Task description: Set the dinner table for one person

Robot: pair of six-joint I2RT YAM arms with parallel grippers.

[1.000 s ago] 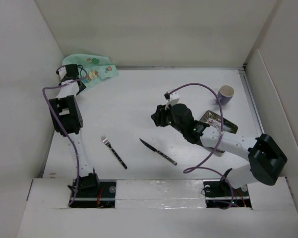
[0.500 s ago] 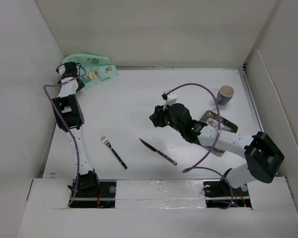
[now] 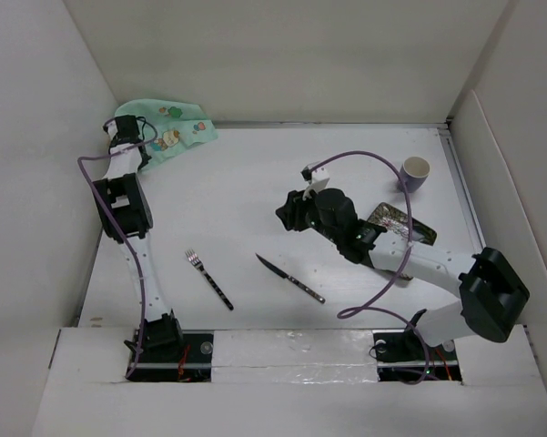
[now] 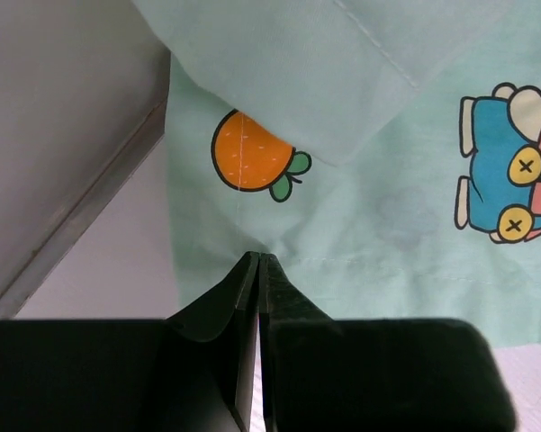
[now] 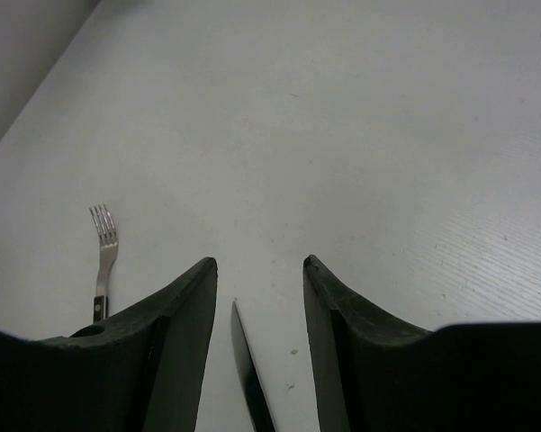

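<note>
Table point(image 3: 255, 173): white, matte, walled, spread beneath both your arms.
Placemat point(image 3: 177, 127): mint, cartoon-printed, rumpled in the far-left corner.
Plate point(image 3: 402, 221): dark, patterned, partly under your right arm.
Cup point(image 3: 415, 172): upright, far right.
Knife point(image 3: 289, 278), fork point(image 3: 209, 279): near-centre, apart.
Left tool point(image 4: 258, 261): pressed together at the placemat hem.
Right tool point(image 5: 259, 265): spread above the knife tip.

Premises: robot lab, enclosed test cell
White table point(image 3: 246, 173) boxed in by plain white walls point(image 3: 282, 64); left arm point(image 3: 127, 214) and right arm point(image 3: 419, 262) bolted at its near edge, purple cables point(image 3: 364, 154) running loose; fork point(image 3: 209, 280), knife point(image 3: 289, 279), cup point(image 3: 415, 173) and cartoon cloth point(image 3: 177, 127) lie scattered on it
</note>
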